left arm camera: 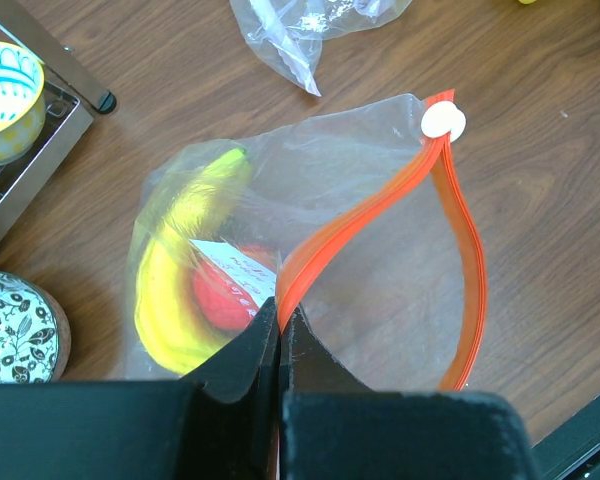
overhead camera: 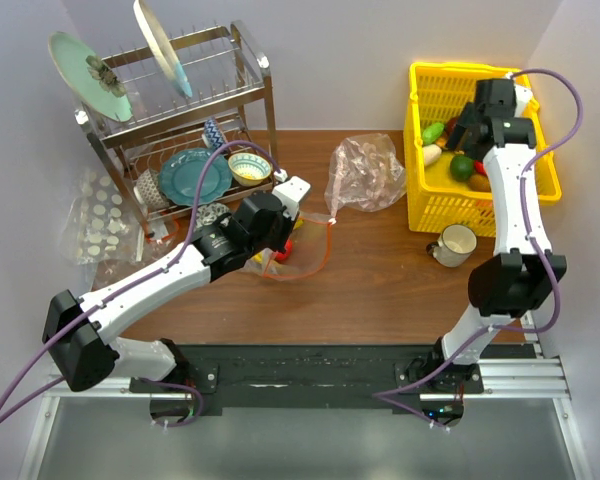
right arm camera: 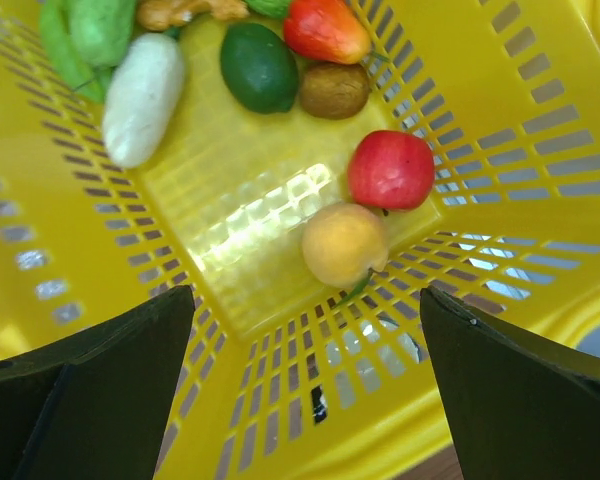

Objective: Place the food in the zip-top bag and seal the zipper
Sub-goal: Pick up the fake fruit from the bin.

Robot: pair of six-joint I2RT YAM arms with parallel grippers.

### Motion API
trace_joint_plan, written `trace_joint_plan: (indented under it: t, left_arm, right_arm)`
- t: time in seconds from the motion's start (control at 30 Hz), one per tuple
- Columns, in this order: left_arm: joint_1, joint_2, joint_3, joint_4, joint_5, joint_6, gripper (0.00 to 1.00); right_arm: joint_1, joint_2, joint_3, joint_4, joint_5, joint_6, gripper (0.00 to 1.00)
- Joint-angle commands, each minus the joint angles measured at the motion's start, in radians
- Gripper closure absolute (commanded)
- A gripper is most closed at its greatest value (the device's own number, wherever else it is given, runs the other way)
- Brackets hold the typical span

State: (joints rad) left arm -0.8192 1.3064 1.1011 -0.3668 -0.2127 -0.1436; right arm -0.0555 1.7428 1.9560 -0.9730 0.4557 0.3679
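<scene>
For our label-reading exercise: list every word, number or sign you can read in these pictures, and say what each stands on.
None can be read.
White tag inside the bag: red print, too blurred to read.
No writing shows anywhere else in the three views.

Two dark fingers (right arm camera: 100, 390) stand wide apart over a yellow basket (right arm camera: 540, 110). On its floor an apple (right arm camera: 390, 168) touches an orange (right arm camera: 344, 243) just below it. Farther up, a brown kiwi (right arm camera: 334, 90) lies against a dark green lime (right arm camera: 259, 67), with a red fruit (right arm camera: 325, 28) above them. A white vegetable (right arm camera: 143, 98) and green vegetables (right arm camera: 100, 25) lie at the upper left
</scene>
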Motion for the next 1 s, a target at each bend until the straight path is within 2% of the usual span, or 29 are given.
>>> trace_joint_plan:
  t: [0.0, 0.33, 0.67, 0.97]
  left_arm:
    - [0.003, -0.036, -0.003, 0.031, -0.011, 0.016, 1.0]
    - [0.002, -0.038, -0.004, 0.031, -0.021, 0.022, 1.0]
    - [0.002, -0.039, -0.007, 0.026, -0.022, 0.022, 1.0]
    - [0.003, -0.042, -0.01, 0.029, -0.019, 0.022, 1.0]
  right_arm:
    - [-0.064, 0.035, 0.024, 0.039, -0.104, 0.028, 0.01]
    - [-0.112, 0.187, -0.051, 0.045, -0.121, 0.04, 0.01]
    - [-0.121, 0.227, -0.239, 0.122, -0.135, 0.071, 0.03]
    - [-0.152, 0.287, -0.304, 0.174, -0.126, 0.069, 0.06]
